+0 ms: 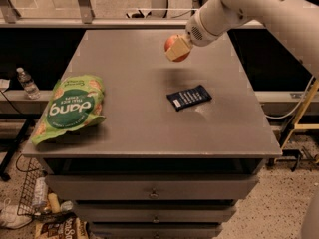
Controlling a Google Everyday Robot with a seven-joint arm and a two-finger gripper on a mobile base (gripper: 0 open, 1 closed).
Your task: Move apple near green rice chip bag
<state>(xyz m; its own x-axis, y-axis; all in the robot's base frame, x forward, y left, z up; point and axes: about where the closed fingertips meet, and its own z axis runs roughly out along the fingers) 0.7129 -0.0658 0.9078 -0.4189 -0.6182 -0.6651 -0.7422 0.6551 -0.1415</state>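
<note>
Down low, nearest me, the speckled floor [259, 218] was littered at the left: a wire basket [30, 193], a white shoe [10, 217] and some crumpled snack packets [57, 227] beside the cabinet. Up from there, the grey drawers [149, 187], stacked under the table. Then the table top [149, 133] itself, dull grey metal with a soft sheen.

On its near left corner lay the green rice chip bag [72, 106], puffy, its dark green circle with white lettering facing up and its lower end poking just over the left edge. Right of centre, well apart from the bag, a small dark blue wrapper [189, 97] lay flat, slightly askew.

Further back, and there it was: the apple [171, 41], red-orange, up in the air over the far half of the table, clear of the surface, with a faint shadow [174, 76] beneath it. The gripper [176, 49] had it pinched, one pale finger [179, 48] pressed across its front, and the thick white arm [239, 9] reached in from the upper right. The apple hung well away from the bag, across the table from it.

Off to the left a water bottle [27, 82] stood on a lower ledge. On the right was a yellow frame [306, 114], and behind, a pale rail [99, 23] ran along the back.
</note>
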